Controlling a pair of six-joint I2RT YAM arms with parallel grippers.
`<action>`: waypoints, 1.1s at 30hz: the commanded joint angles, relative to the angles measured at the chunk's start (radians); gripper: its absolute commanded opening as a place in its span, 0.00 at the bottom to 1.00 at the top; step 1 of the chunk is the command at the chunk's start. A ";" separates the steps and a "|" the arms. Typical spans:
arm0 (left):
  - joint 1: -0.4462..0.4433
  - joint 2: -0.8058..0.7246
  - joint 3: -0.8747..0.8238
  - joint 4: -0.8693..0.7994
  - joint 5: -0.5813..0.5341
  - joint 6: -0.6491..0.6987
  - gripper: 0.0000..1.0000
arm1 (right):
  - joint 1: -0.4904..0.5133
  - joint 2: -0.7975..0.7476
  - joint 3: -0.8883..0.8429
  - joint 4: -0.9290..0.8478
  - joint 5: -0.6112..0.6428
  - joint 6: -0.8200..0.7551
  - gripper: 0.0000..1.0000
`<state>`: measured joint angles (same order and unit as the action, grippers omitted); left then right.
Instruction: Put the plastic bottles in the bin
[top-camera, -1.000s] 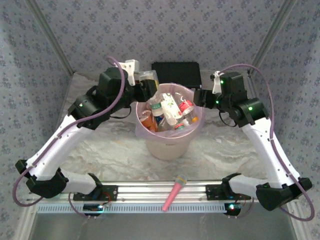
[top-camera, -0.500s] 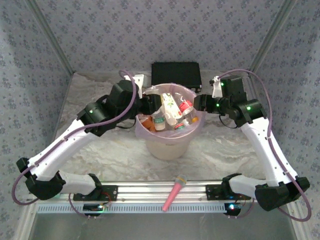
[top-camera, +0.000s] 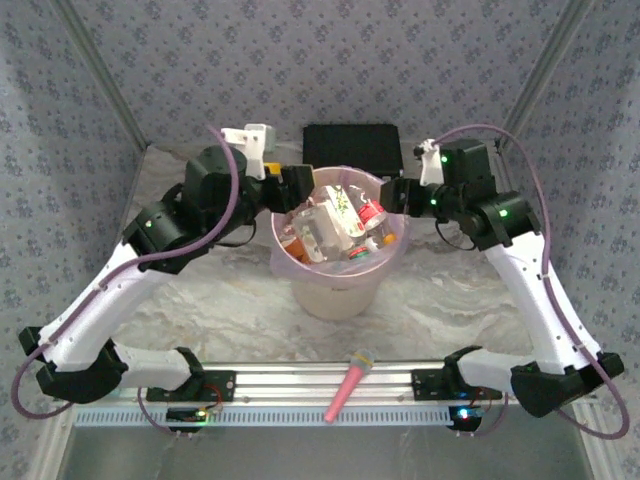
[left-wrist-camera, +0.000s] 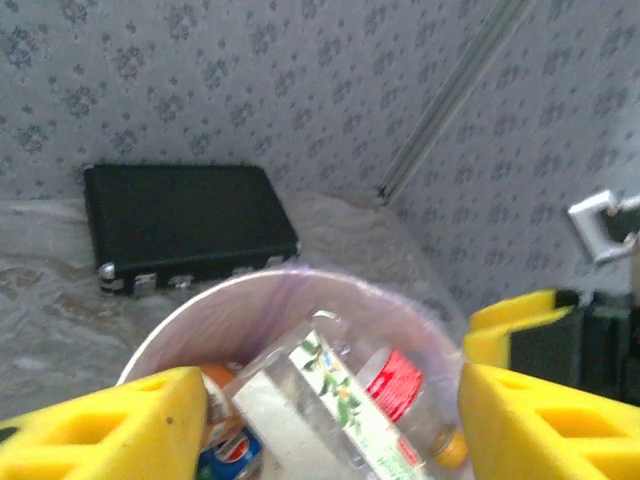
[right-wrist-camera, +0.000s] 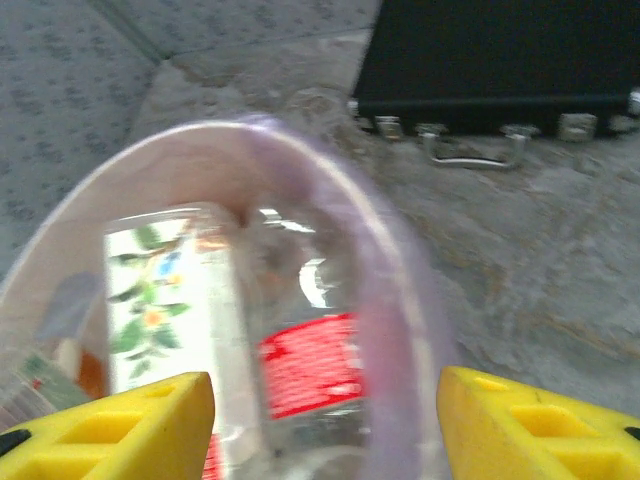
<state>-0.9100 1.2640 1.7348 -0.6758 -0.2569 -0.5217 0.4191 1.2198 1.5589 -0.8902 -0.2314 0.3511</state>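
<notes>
The bin (top-camera: 340, 292) stands mid-table, cream with a pink liner, and holds several plastic bottles. On top lie a clear bottle with a flowered label (top-camera: 335, 215) and one with a red label (top-camera: 372, 213). My left gripper (top-camera: 298, 190) hovers open at the bin's left rim with nothing between its yellow fingers (left-wrist-camera: 100, 430). In the left wrist view the flowered bottle (left-wrist-camera: 345, 405) and the red-label bottle (left-wrist-camera: 395, 380) lie below in the bin (left-wrist-camera: 200, 310). My right gripper (top-camera: 396, 196) is open above the right rim (right-wrist-camera: 390, 300), over the red-label bottle (right-wrist-camera: 310, 365).
A flat black box (top-camera: 352, 148) lies just behind the bin. A pink microphone-shaped stick (top-camera: 347, 385) rests on the metal rail at the front edge. Patterned walls close in the back and both sides.
My left gripper brought a clear bottle over the bin, opened, and drew back to the left rim; the bottle now lies in the bin. The right gripper barely moved.
</notes>
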 joint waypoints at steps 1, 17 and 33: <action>0.005 0.043 0.016 0.004 0.022 0.044 0.57 | 0.083 0.029 0.064 -0.029 0.018 -0.021 0.62; -0.024 -0.141 -0.332 0.030 0.189 -0.163 0.21 | 0.141 0.046 0.028 0.011 -0.035 -0.007 0.56; -0.047 -0.045 -0.422 0.133 0.239 -0.222 0.20 | 0.155 -0.010 0.025 0.023 -0.101 -0.039 0.56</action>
<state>-0.9428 1.1904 1.3399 -0.5125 -0.0746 -0.7246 0.5503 1.2171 1.5452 -0.8570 -0.3134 0.3431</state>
